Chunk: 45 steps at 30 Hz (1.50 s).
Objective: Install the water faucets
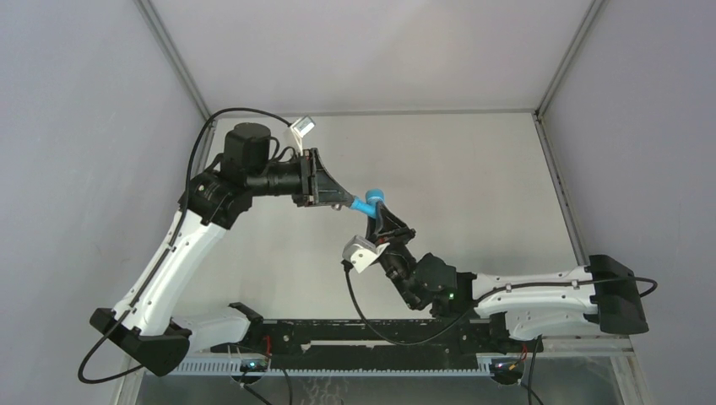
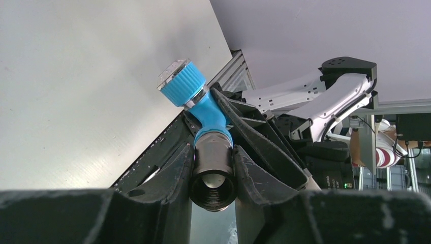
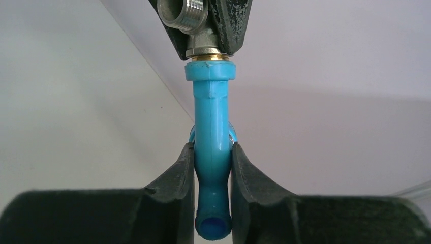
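Blue tap: was held aloft over the middle of the bench, between both arms.
Left jaws: were closed narrowly around its silver threaded end.
Right jaws: pinched its blue spout, near the open tip.

The table is a pale, off-white matte slab that fills the middle of the top view. Thin metal strips edge it on the left, along the far side and on the right, where plain grey walls rise. Along its near edge, at the bottom of the frame, lies a long black rail, with a white slotted cable duct just below it. The black arm bases sit at the lower left and lower right. Soft shadows cross the surface near the left strip.
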Available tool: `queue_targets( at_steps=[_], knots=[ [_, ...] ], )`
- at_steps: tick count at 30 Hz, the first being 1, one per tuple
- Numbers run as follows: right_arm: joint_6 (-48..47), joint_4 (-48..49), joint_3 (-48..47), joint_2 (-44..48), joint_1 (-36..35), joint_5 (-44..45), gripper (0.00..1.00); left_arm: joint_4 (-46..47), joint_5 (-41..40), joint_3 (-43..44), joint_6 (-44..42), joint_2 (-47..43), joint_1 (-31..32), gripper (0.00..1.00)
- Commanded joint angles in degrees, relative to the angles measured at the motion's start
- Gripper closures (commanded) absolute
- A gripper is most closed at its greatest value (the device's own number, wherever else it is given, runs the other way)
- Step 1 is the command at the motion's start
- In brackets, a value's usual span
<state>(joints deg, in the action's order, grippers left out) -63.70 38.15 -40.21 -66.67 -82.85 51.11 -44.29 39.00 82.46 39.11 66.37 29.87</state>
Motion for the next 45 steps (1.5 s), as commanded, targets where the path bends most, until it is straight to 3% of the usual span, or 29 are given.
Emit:
queue_targets(
  at_steps=[1, 6, 11, 16, 25, 30, 45],
  knots=[
    [10.5, -7.5, -3.1, 3.9, 1.5, -1.0, 1.00, 2.8, 3.5, 1.7, -0.5, -1.6, 0.1, 1.00],
    [20.9, -19.6, -5.2, 7.8, 2.6, -10.4, 1.00, 3.0, 4.3, 1.3, -1.8, -1.6, 0.1, 1.00],
    [38.5, -35.7, -8.4, 15.8, 9.8, -38.4, 1.00, 3.0, 4.7, 1.3, -3.4, -1.9, 0.1, 1.00],
    [51.2, -37.9, -9.9, 17.9, 21.3, -59.8, 1.00, 5.2, 6.2, 0.1, -3.1, -2.2, 0.2, 1.00],
    [67.4, -38.8, -13.4, 12.5, 33.4, -88.4, 1.00, 7.3, 5.8, -0.9, -5.5, -3.7, 1.2, 1.00],
    [76.0, -33.8, -13.5, 9.7, 39.2, -99.3, 1.00, 9.2, 5.1, -1.9, -6.8, -5.3, 2.0, 1.00],
    [82.6, -27.8, -13.4, 8.8, 42.8, -111.0, 1.00, 15.9, 6.0, -5.4, -11.4, -10.1, 2.7, 1.00]
  ],
)
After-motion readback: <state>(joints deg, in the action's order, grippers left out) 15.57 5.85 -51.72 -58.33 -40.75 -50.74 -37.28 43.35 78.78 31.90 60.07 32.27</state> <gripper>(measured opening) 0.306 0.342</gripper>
